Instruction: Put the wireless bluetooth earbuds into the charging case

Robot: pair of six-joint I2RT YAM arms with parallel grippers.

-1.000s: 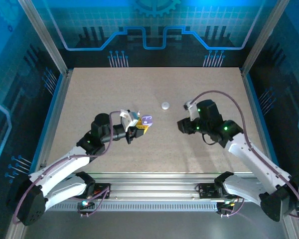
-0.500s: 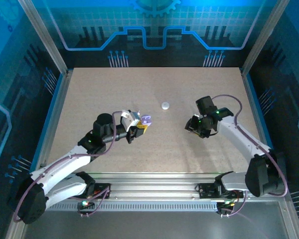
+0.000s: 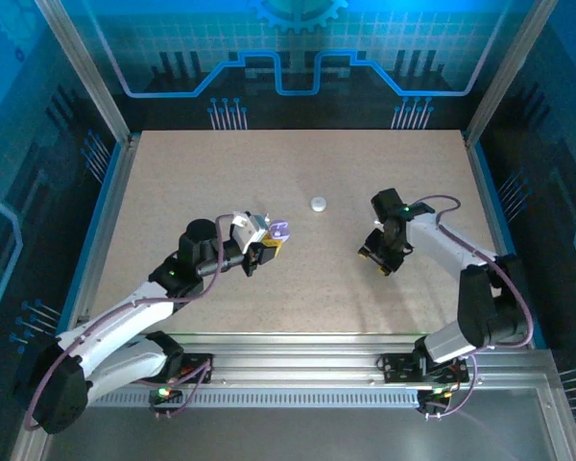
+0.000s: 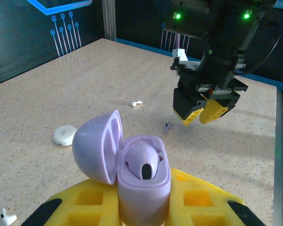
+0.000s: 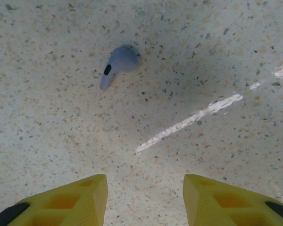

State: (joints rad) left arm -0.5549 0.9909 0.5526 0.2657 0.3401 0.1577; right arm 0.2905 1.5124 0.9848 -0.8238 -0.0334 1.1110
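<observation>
My left gripper (image 4: 144,209) is shut on the lavender charging case (image 4: 142,188), held upright with its lid (image 4: 95,147) swung open to the left. A lavender earbud (image 4: 143,163) sits in one socket of the case. From above, the case (image 3: 282,231) is left of centre at the left gripper (image 3: 266,249). A second lavender earbud (image 5: 118,62) lies on the table, ahead of and left of my open right gripper (image 5: 145,197), apart from its fingers. That earbud (image 4: 168,126) is just left of the downward-pointing right gripper (image 4: 205,112). A whitish earbud (image 4: 136,102) lies farther back.
A white round pebble-like piece (image 3: 319,204) rests on the table behind both grippers, also seen as the white piece (image 4: 65,135) left of the case. Another small white bud (image 4: 7,218) lies near the left gripper. The speckled tabletop (image 3: 221,173) has metal rails round it.
The right arm has folded in and its gripper has turned to point down at the table, shifting slightly right and nearer. Its fingers have spread a little. The left gripper and case stayed put.
</observation>
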